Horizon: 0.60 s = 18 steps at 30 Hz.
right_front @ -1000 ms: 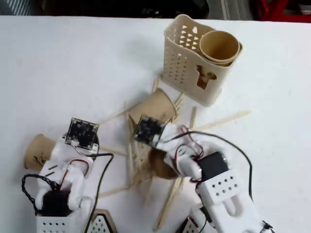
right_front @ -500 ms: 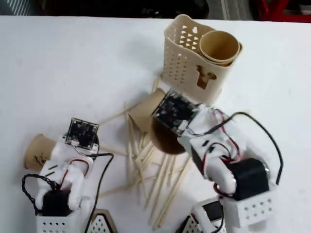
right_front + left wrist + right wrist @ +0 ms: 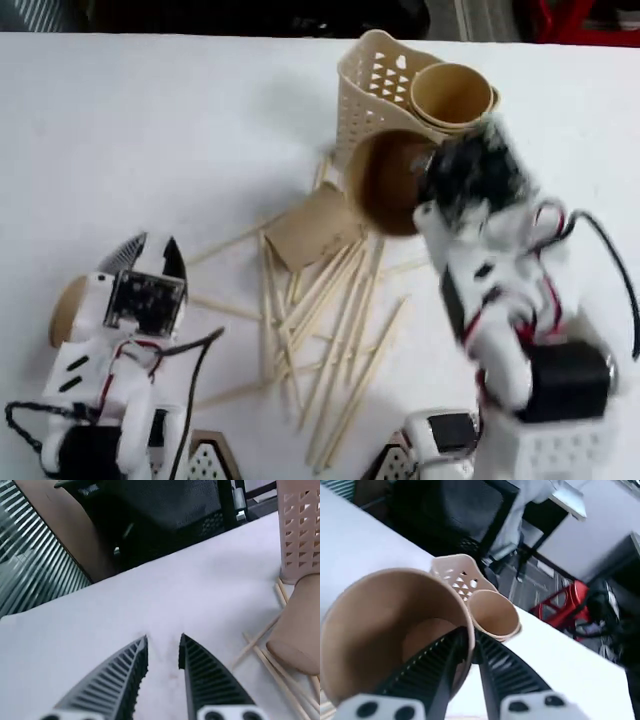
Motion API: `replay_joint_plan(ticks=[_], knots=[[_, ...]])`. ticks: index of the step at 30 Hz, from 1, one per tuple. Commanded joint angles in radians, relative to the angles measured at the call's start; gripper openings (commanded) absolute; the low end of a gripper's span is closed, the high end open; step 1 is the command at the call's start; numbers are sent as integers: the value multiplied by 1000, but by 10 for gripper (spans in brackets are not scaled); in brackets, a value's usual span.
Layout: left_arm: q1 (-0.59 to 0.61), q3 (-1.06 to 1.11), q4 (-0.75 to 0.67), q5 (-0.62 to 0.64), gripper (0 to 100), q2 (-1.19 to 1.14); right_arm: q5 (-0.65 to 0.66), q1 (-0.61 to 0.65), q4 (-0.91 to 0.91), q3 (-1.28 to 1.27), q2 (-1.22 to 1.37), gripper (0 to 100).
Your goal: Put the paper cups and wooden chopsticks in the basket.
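Note:
My right gripper (image 3: 425, 190) is shut on the rim of a brown paper cup (image 3: 385, 182), held in the air right beside the cream basket (image 3: 372, 112). In the right wrist view one finger is inside the held cup (image 3: 390, 635) and one outside, at the gripper (image 3: 470, 641). The basket (image 3: 451, 570) holds nested cups (image 3: 452, 95). A second cup (image 3: 315, 228) lies on its side among scattered wooden chopsticks (image 3: 330, 310). A third cup (image 3: 65, 312) lies half hidden beside my left arm. My left gripper (image 3: 148, 252) is open and empty above the bare table (image 3: 162, 647).
The left wrist view has the lying cup (image 3: 300, 630), chopsticks (image 3: 270, 655) and the basket (image 3: 300, 530) off to one side. A white table (image 3: 150, 130) has free room on its far left. Chairs and a red frame stand behind the table.
My right arm lifted the brown cup off the chopstick pile and carried it up to the basket's side. My left arm shifted and its fingers now show open.

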State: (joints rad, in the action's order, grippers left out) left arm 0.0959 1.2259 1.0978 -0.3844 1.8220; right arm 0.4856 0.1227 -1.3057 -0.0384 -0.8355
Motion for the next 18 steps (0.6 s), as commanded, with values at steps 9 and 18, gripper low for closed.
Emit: replay_joint_plan(ticks=[9, 18], knots=[[120, -390, 86, -37, 116, -332, -242, -139, 22, 512, 467, 19], [272, -609, 109, -43, 120, -467, -299, -165, 22, 839, 835, 19]])
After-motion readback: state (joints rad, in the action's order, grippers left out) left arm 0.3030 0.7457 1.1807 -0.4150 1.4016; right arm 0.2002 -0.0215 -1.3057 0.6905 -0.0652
